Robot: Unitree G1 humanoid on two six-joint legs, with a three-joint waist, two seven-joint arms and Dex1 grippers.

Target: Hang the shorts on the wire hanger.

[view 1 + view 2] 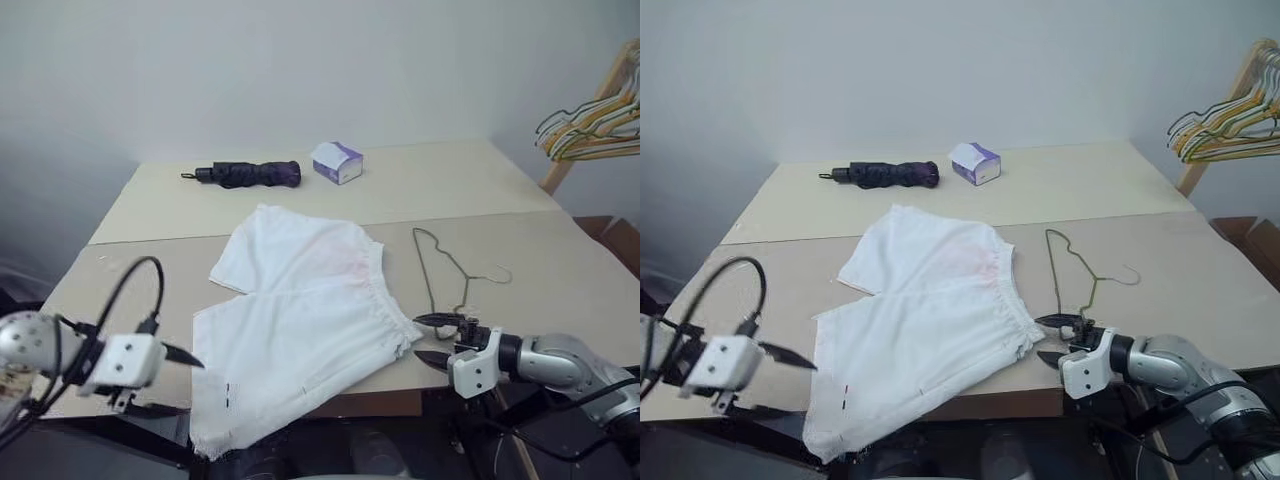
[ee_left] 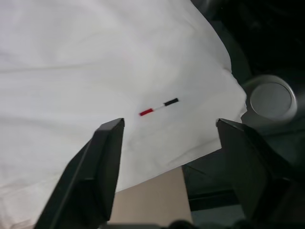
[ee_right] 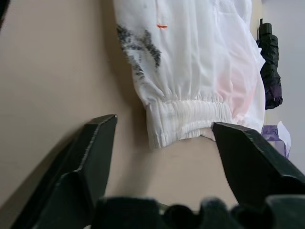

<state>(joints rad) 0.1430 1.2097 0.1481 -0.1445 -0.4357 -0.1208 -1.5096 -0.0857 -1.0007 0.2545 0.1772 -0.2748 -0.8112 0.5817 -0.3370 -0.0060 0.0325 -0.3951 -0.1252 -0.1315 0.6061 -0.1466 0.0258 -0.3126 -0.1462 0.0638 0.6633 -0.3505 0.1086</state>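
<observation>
Shorts [image 1: 300, 320] spread flat on the beige worktop [image 1: 560, 270], waistband toward the right, one leg hem hanging a little over the near edge. Wire hanger [image 1: 445, 270] flat on the worktop just beside the waistband, apart from the cloth, hook pointing right. Bare worktop to the right of the hanger and around the far side. Folded umbrella [image 1: 250, 174] and small box [image 1: 337, 162] well apart, near the far edge. Bunch of hangers [image 1: 590, 125] on a wooden rack off the right corner.

From the left wrist: small red and black mark [image 2: 158, 106] on the hem, cloth corner past the worktop edge. From the right wrist: gathered waistband close ahead, with dark smudges on the cloth.

Left claw [image 1: 170, 380] spread wide near the hem, holding nothing. Right claw [image 1: 432, 340] spread wide, just beside the waistband corner, empty.
</observation>
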